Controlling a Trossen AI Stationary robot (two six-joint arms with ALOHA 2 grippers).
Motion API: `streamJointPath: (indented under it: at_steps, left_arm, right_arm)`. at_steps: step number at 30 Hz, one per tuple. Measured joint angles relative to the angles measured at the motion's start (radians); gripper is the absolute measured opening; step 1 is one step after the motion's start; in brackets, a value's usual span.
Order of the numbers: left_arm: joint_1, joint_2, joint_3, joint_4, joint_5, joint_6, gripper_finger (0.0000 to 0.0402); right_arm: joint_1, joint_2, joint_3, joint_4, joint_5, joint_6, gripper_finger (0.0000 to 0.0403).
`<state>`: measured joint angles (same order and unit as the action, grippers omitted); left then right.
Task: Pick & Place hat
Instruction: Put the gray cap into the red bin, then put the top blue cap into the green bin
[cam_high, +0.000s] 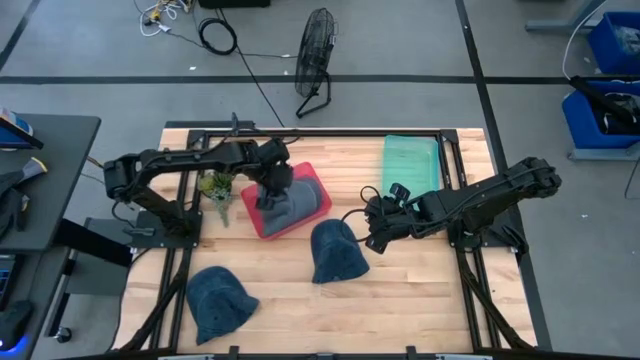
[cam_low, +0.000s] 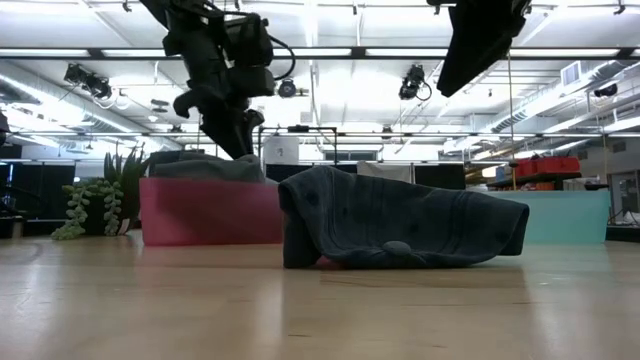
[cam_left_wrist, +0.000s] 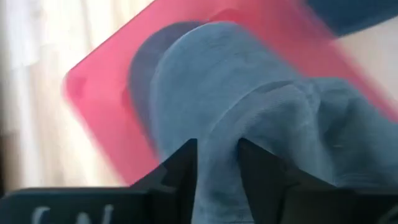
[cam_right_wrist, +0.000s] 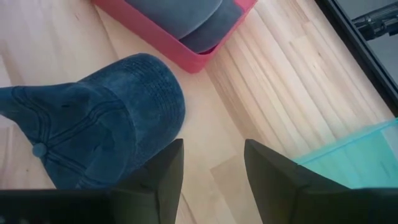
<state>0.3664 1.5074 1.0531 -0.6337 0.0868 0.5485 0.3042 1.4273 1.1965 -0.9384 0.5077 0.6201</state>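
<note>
a robotics lab or workshop: a wooden table (cam_high: 420, 290) in a black metal frame on a grey floor with dark tape lines, loose cables (cam_high: 215, 35) and a floor fan (cam_high: 315, 60) at upper centre, blue storage bins (cam_high: 605, 90) upper right, fluorescent ceiling strip lights (cam_low: 330, 52).

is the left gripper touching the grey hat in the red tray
Touching. The left wrist view shows the left gripper opening its fingers at the grey fabric hat, over the red plastic tray.
</note>
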Motion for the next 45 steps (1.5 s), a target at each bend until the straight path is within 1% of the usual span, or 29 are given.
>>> streamJointPath:
  at_steps: [2, 5, 7, 9, 12, 14, 17, 21, 27, 29, 31, 32, 36, 40, 42, 45]
  left_arm:
    - [-0.002, -0.004, 0.000, 0.000, -0.025, -0.015, 0.0139]
    - [-0.019, -0.041, 0.009, 0.002, 0.020, -0.012, 0.0152]
    - [-0.040, -0.077, 0.022, -0.001, 0.022, -0.008, 0.0155]
    - [-0.055, -0.117, 0.041, -0.019, 0.001, -0.010, 0.0155]
    - [-0.069, -0.194, 0.063, -0.022, -0.016, -0.044, 0.0156]
    - [-0.078, -0.247, 0.067, -0.019, -0.018, -0.077, 0.0156]
    - [-0.096, -0.314, 0.067, -0.023, -0.016, -0.140, 0.0156]
    - [-0.103, -0.387, 0.067, -0.027, -0.017, -0.219, 0.0153]
    - [-0.102, -0.436, 0.067, -0.042, -0.017, -0.251, 0.0144]
    - [-0.102, -0.441, 0.067, -0.053, -0.016, -0.250, 0.0143]
    - [-0.102, -0.440, 0.067, -0.054, -0.017, -0.251, 0.0143]
    - [-0.102, -0.439, 0.067, -0.054, -0.017, -0.250, 0.0142]
    - [-0.101, -0.436, 0.067, -0.053, -0.017, -0.250, 0.0142]
    - [-0.101, -0.434, 0.066, -0.054, -0.016, -0.250, 0.0142]
    - [-0.101, -0.434, 0.066, -0.057, -0.017, -0.250, 0.0142]
    - [-0.101, -0.434, 0.066, -0.057, -0.017, -0.250, 0.0142]
  right_arm:
    - [0.000, 0.000, 0.000, 0.001, -0.001, 0.000, 0.0173]
    - [0.000, 0.000, 0.000, 0.006, -0.008, 0.000, 0.0173]
    - [0.000, 0.000, 0.000, 0.015, -0.031, 0.000, 0.0173]
    - [0.001, 0.001, 0.000, 0.032, -0.049, 0.000, 0.0173]
    - [0.008, 0.015, 0.000, 0.074, -0.055, -0.001, 0.0173]
    - [0.010, 0.035, 0.000, 0.107, -0.086, -0.011, 0.0173]
    - [0.012, 0.090, 0.000, 0.142, -0.152, -0.052, 0.0173]
    - [0.009, 0.191, 0.000, 0.153, -0.153, -0.060, 0.0173]
    - [-0.010, 0.349, 0.000, 0.231, -0.168, -0.080, 0.0173]
    - [-0.015, 0.372, 0.000, 0.264, -0.215, -0.089, 0.0173]
    - [-0.019, 0.378, 0.000, 0.300, -0.265, -0.096, 0.0173]
    - [-0.019, 0.378, 0.000, 0.305, -0.269, -0.100, 0.0173]
    - [-0.022, 0.338, -0.001, 0.280, -0.209, -0.131, 0.0173]
    - [-0.023, 0.267, -0.001, 0.286, -0.220, -0.153, 0.0173]
    - [-0.021, 0.242, -0.001, 0.333, -0.248, -0.184, 0.0173]
    - [-0.022, 0.244, -0.010, 0.435, -0.332, -0.254, 0.0173]
